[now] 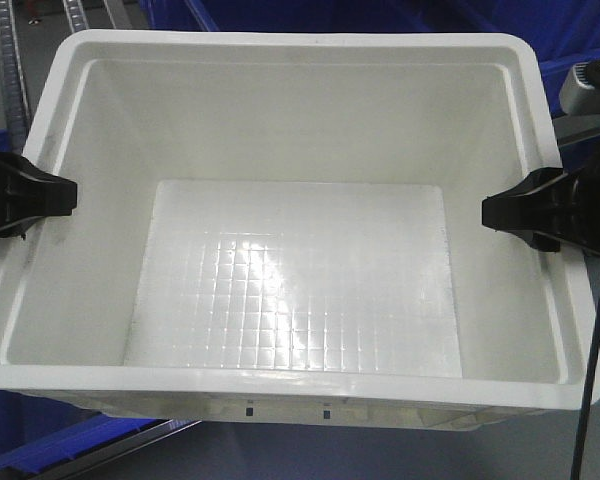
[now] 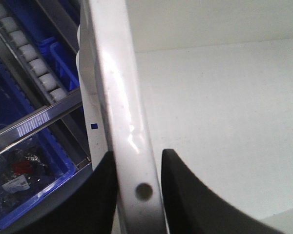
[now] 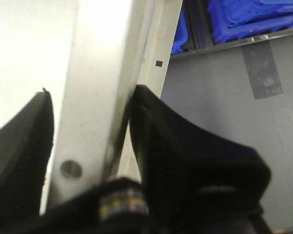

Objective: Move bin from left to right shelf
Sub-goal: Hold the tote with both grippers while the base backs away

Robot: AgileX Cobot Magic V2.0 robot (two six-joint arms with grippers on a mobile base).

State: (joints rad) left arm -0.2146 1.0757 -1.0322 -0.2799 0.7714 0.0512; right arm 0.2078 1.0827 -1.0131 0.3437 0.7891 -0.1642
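Evenly, left gripper (image 1: 68,194) and right gripper (image 1: 488,210) clamp the bin (image 1: 280,40) by opposite rims.

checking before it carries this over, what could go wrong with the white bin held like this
The left gripper and right gripper pinch the bin only by its side rims, so it could pivot or slip. The blue crates lie beneath; a sagging edge might snag them.

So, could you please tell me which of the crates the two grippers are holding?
The white bin, clamped at opposite rims by the left gripper and right gripper. The blue crates around it are not held.
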